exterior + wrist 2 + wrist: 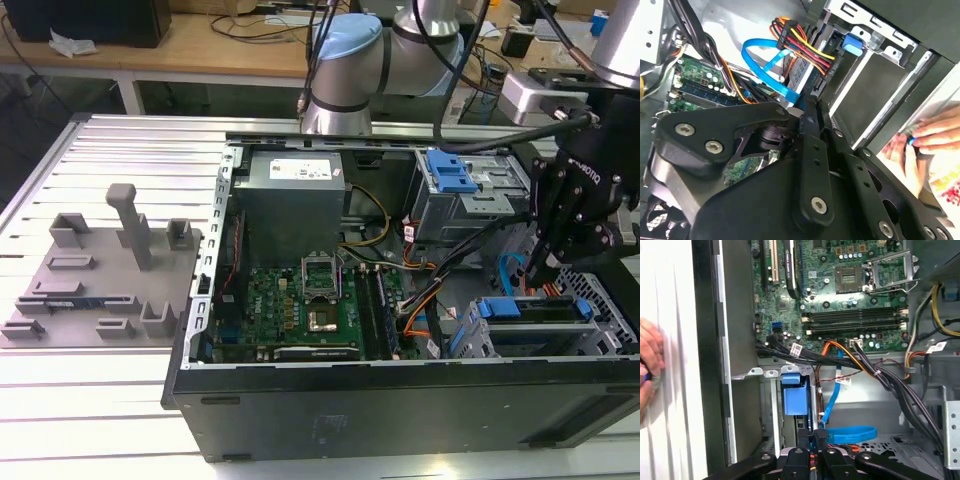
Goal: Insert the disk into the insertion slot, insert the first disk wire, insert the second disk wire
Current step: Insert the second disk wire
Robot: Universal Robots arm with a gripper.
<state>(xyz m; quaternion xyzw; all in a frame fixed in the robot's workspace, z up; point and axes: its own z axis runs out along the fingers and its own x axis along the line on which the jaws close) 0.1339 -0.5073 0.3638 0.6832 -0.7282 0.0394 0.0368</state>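
Note:
The disk, with its blue carrier, lies in the grey insertion slot at the exterior view's right end of the open computer case. A bundle of red, yellow and black wires ends in a black plug at the disk's end. A flat blue wire loops down to my gripper. The gripper hangs at the disk's far side, its fingers pressed together on the blue wire's end. The first wrist view has the gripper beside the blue wire's loop and the carrier.
The motherboard and a grey power supply fill the case's middle. A taller bay with a blue latch stands behind the slot. Black cable bundles cross near the gripper. A person's hand rests outside the case wall. A grey fixture block lies on the exterior view's left.

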